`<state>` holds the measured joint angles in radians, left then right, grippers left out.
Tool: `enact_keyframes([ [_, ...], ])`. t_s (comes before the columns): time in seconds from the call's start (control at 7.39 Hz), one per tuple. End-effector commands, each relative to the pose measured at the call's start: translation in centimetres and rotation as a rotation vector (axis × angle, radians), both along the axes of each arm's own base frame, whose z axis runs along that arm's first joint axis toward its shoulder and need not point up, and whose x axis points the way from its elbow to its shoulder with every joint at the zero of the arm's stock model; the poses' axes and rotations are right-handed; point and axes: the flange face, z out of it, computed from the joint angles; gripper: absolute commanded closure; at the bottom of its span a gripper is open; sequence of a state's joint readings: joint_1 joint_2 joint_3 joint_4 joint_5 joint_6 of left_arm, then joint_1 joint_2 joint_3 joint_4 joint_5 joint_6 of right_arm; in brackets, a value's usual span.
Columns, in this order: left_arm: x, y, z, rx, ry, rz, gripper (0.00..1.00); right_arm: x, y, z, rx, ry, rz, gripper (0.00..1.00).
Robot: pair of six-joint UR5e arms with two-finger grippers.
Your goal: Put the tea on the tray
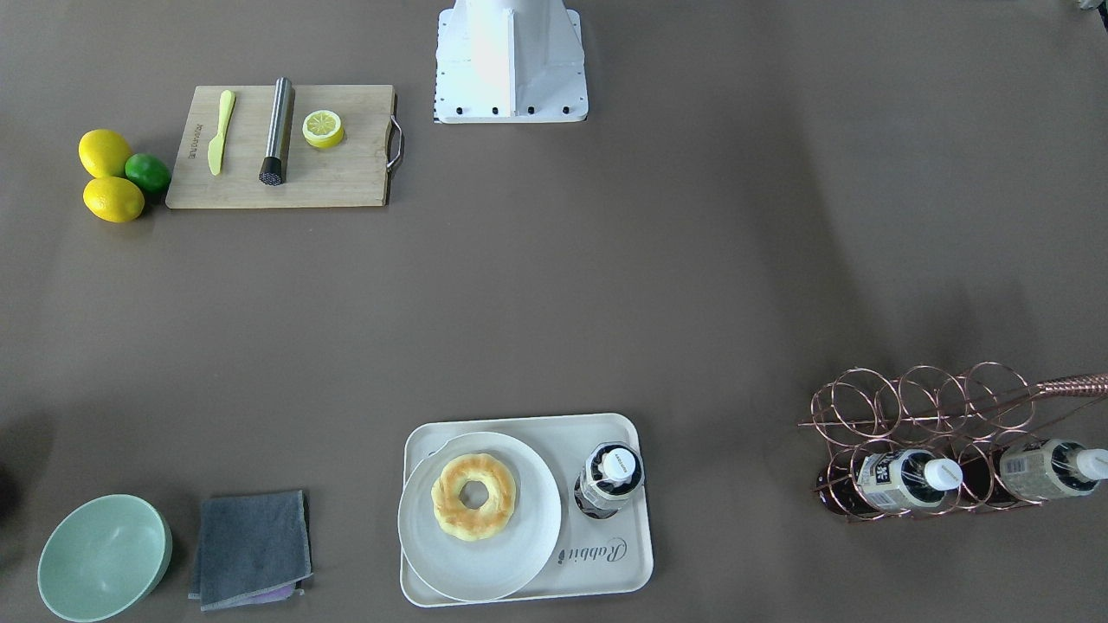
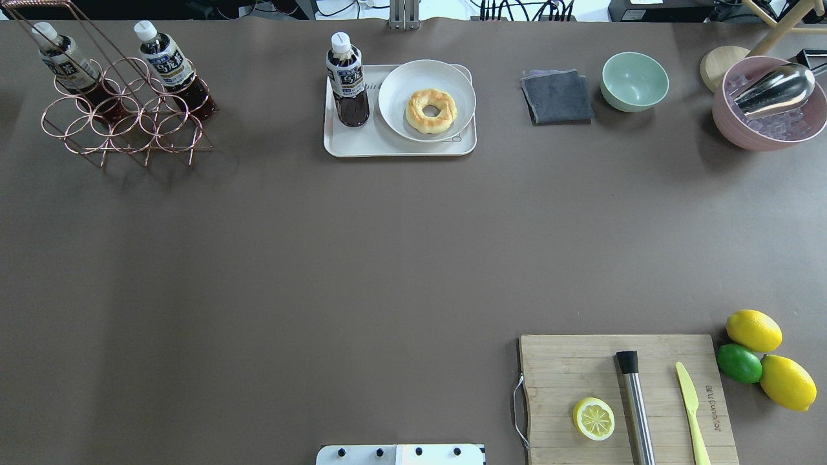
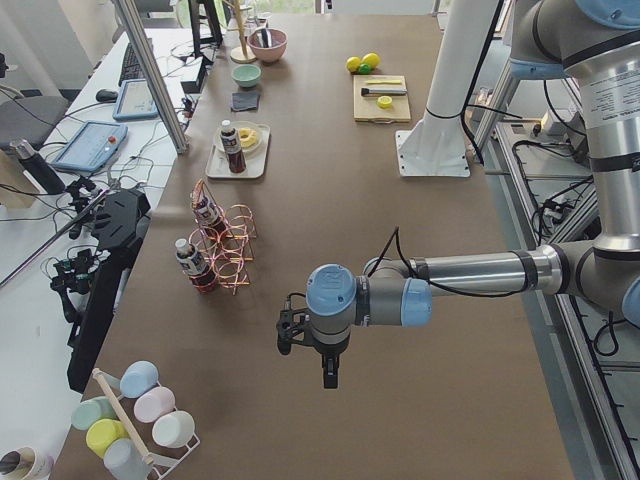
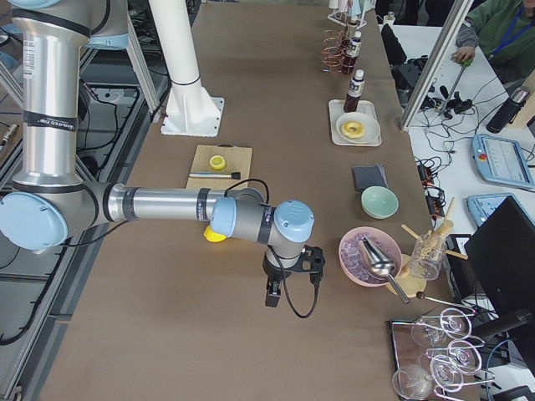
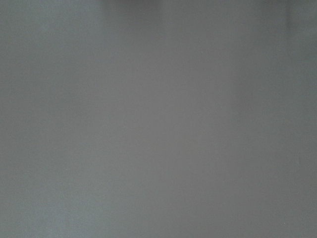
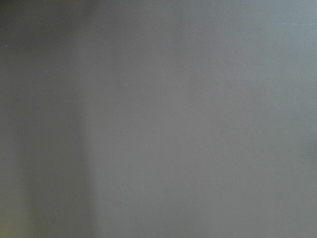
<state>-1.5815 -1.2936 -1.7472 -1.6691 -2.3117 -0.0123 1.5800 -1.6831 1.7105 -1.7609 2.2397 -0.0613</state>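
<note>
A tea bottle [image 2: 347, 87] with a white cap stands upright on the off-white tray [image 2: 387, 147], at its left end beside a round white plate with a donut [image 2: 431, 110]. It also shows in the front view [image 1: 608, 478], on the tray [image 1: 606, 573]. My left gripper [image 3: 330, 377] hangs over bare table far from the tray, seen only in the left side view; I cannot tell if it is open or shut. My right gripper [image 4: 271, 295] shows only in the right side view, equally unclear. Both wrist views show only blank table surface.
A copper wire rack [image 2: 123, 119] holds two alike bottles at the far left. A grey cloth [image 2: 557, 97], a green bowl [image 2: 635, 81] and a pink bowl with a scoop [image 2: 769, 106] stand at far right. A cutting board [image 2: 627, 400] with lemon half, muddler and knife lies near right, next to lemons and a lime [image 2: 740, 363].
</note>
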Motion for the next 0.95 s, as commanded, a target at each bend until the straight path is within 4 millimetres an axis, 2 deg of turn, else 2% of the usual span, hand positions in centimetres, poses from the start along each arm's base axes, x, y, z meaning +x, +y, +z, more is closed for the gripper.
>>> enact_keyframes([
  [0.0,0.0,-0.1,0.0,0.001,0.0,0.0,0.02,0.0,-0.1,-0.2,0.005,0.0,0.0,0.0],
  [0.81,0.1,0.3,1.0,-0.027,0.008,-0.004,0.02,0.0,-0.1,-0.3,0.009,-0.002,-0.001,0.0],
])
